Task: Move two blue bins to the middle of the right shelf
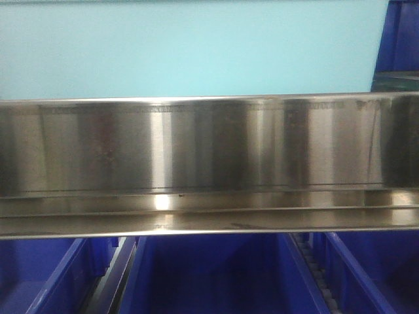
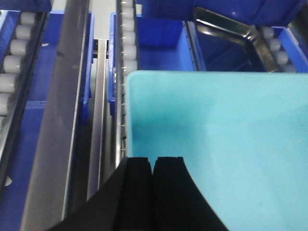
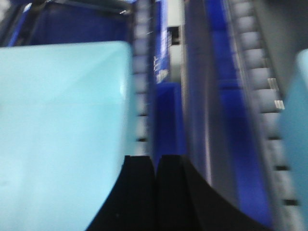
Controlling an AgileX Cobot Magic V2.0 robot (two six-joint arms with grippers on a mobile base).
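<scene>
A light blue bin (image 1: 190, 49) fills the top of the front view, above a steel shelf rail (image 1: 209, 163). It also shows in the left wrist view as a light blue bin (image 2: 216, 144) and in the right wrist view as a light blue bin (image 3: 57, 130). My left gripper (image 2: 153, 161) is shut, in front of the bin's left part near its edge. My right gripper (image 3: 155, 161) is shut just right of the bin's right edge. I see nothing between either pair of fingers. Dark blue bins (image 1: 216, 275) sit on the level below.
More dark blue bins (image 2: 159, 43) lie between roller tracks (image 2: 127, 43) and steel rails (image 2: 62, 120). A steel shelf rail runs by the far bins. Another roller track (image 3: 260, 82) runs at the right, with a second light blue edge (image 3: 296, 125) beside it.
</scene>
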